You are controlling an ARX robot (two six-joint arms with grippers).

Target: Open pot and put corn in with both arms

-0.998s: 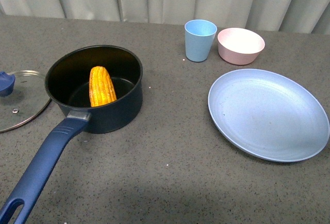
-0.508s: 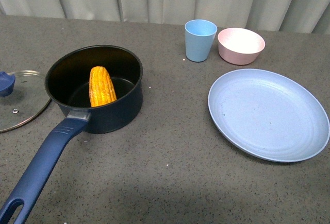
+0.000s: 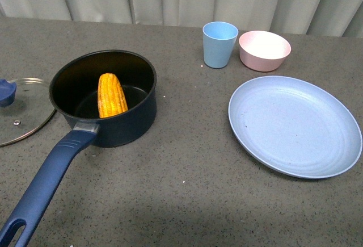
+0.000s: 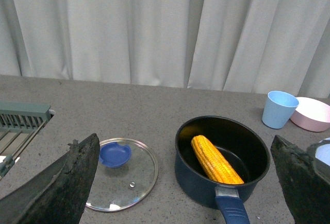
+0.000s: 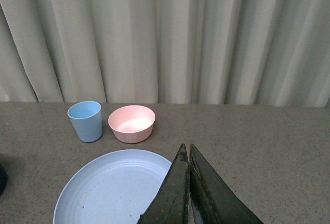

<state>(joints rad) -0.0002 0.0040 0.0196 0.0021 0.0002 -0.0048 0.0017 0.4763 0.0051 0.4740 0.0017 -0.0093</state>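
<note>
The navy pot stands open at the left of the table, its long blue handle pointing toward me. The corn lies inside it, leaning on the wall; it also shows in the left wrist view. The glass lid with blue knob lies flat on the table left of the pot. Neither arm shows in the front view. My left gripper is open and empty, raised well back from the pot and lid. My right gripper is shut and empty, held back short of the plate.
A large light blue plate lies at the right. A light blue cup and a small pink bowl stand behind it. A grey rack sits beyond the lid in the left wrist view. Curtains hang behind the table.
</note>
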